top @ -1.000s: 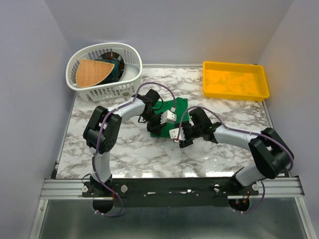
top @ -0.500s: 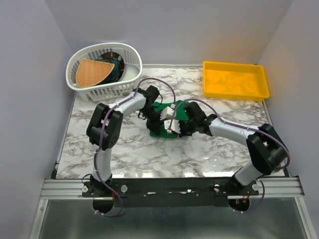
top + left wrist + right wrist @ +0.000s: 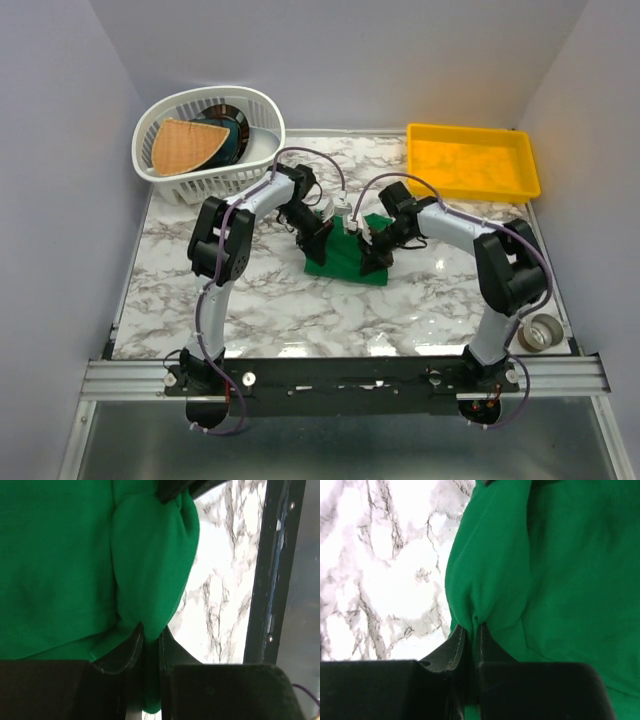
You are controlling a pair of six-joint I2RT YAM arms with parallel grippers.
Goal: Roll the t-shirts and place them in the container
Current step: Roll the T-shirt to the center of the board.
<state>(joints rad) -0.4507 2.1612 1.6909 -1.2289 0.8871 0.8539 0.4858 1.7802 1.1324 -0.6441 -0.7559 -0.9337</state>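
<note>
In the top view, the emerald-green t-shirt (image 3: pixel 340 262) is lying bunched at the centre of the frame on the marble table (image 3: pixel 260 300). The left gripper (image 3: pixel 322 235) and the right gripper (image 3: pixel 372 245) are both pinching it near its lower edge, with fabric between them. A white basket (image 3: pixel 212 91) is sitting at the upper left, a yellow tray (image 3: pixel 470 127) at the upper right, and a metal container at the lower right.

In the left wrist view, the left gripper (image 3: pixel 150 645) is pinching a rolled fold of the t-shirt (image 3: pixel 60 555), jaws nearly together, with fabric filling the left of the frame.

In the right wrist view, the right gripper (image 3: pixel 472 635) is likewise clamping a narrow fold of the t-shirt (image 3: pixel 570 555), which is filling the right of the frame.
</note>
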